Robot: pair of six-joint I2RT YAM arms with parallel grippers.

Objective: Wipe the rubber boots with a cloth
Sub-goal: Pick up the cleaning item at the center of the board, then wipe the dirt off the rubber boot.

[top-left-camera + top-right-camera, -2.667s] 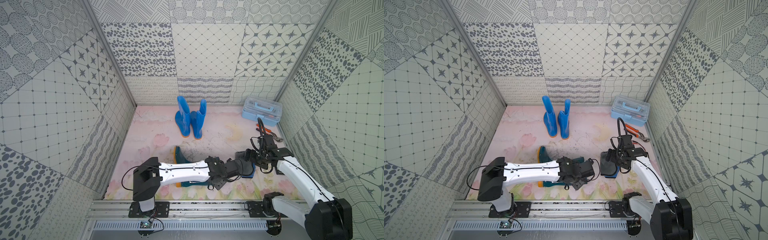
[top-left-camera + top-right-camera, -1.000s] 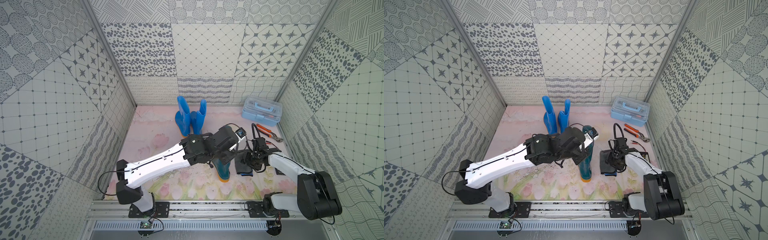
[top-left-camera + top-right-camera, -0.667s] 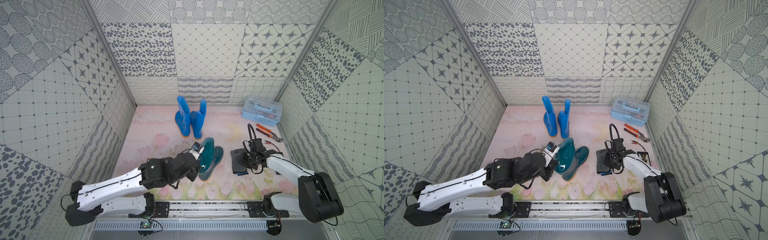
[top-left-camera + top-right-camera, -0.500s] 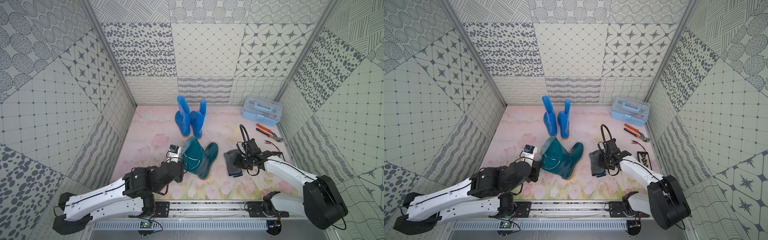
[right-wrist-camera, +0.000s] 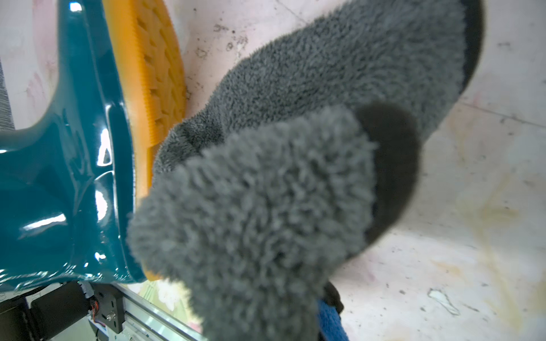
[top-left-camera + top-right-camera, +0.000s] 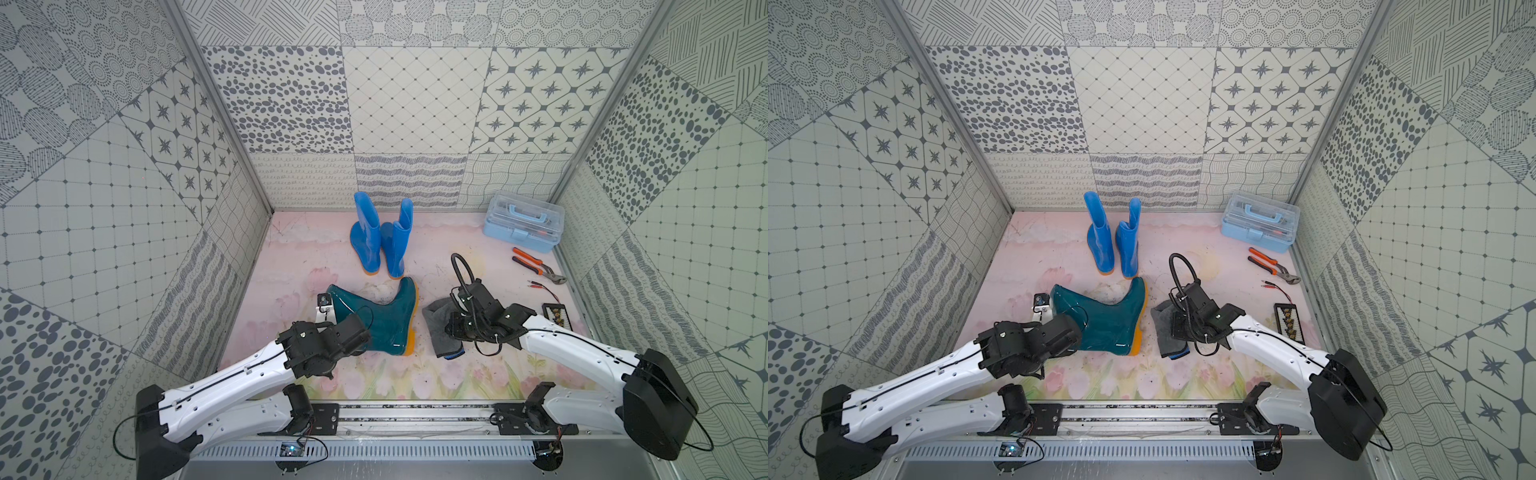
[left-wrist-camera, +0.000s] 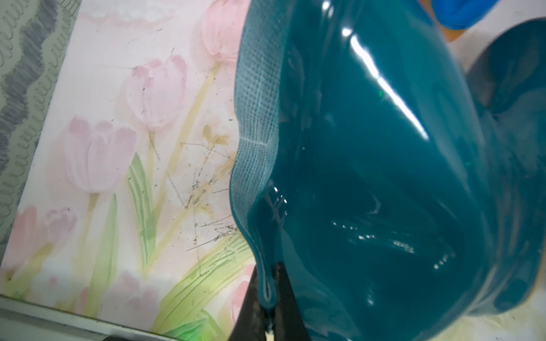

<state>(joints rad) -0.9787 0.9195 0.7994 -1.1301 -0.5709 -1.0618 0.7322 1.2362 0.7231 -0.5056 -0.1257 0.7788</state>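
Left wrist view: left gripper (image 7: pixel 267 298) pinched shut on the shaft rim of the glossy teal boot (image 6: pixel 384 318), lying on its side. At its 3 o'clock, right gripper (image 6: pixel 452 330) clamps the grey cloth (image 6: pixel 435 332), just beside the orange sole (image 5: pixel 156 73); both have shifted toward 9 o'clock since half a second ago

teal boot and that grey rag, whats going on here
The left pincer is shut on the shaft rim of the teal boot, which lies on its side on the floral mat. The right pincer is shut on the grey cloth, bunched right beside the boot's orange sole; no wiping contact is evident yet. The two blue boots stand upright at the back, untouched.
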